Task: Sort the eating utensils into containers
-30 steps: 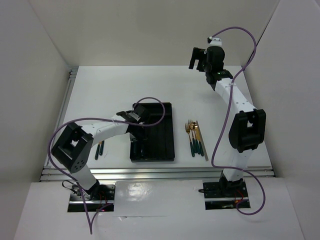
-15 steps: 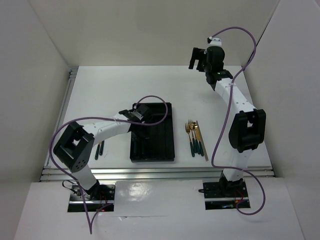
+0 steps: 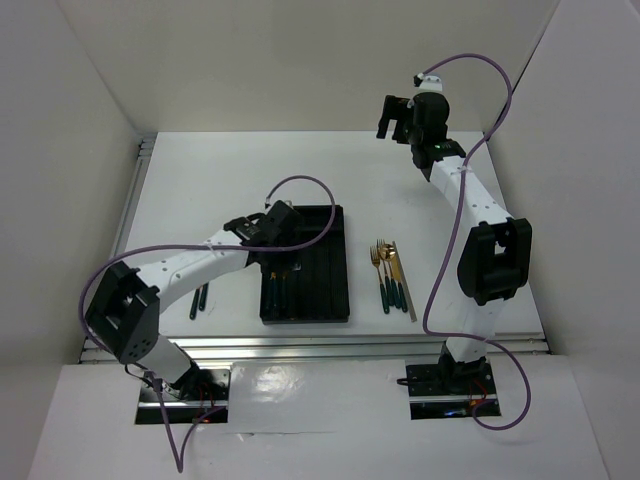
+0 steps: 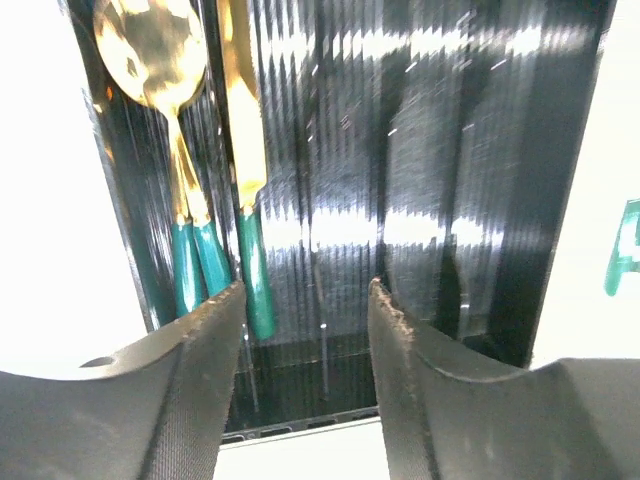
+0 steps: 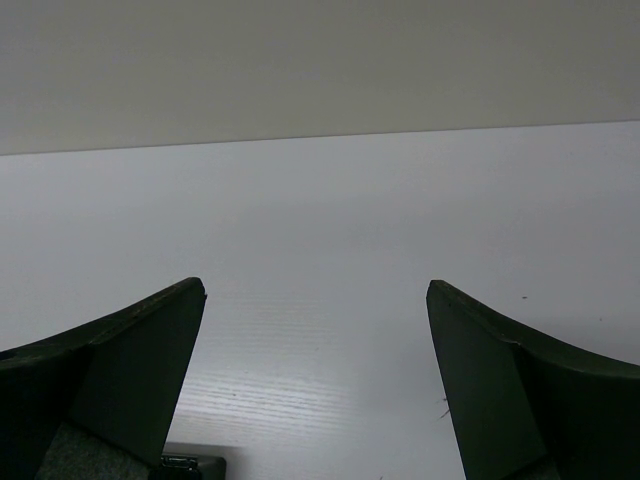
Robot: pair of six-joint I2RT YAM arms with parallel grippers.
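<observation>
- Three utensils lie in the black tray (image 3: 325,270): two spoons (image 4: 150,45) and a knife (image 4: 238,110). They sit in the narrow compartments on its 9 o'clock side, gold heads toward 12 o'clock.
- The left gripper (image 4: 305,320) hangs over that side of the tray, its jaws parted with nothing between them.
- The right gripper (image 3: 392,115) is raised toward 1 o'clock of the table (image 3: 220,180), jaws wide apart and empty.
- Unsorted pieces lie on the table. A tight cluster of forks (image 3: 386,272), a spoon and a thin long piece (image 3: 408,290) sits at 3 o'clock of the tray. Two dark-handled pieces (image 3: 198,298) lie at 8 o'clock.
- These look light, stiff and slim, and the polished heads are probably slippery.
- They lie flat, so the fingers must come down close to the table.
- The best hold is probably across a green handle near its middle, so the piece does not swing.
- The cluster is packed side by side, so the outermost piece seems the safest first pick.
</observation>
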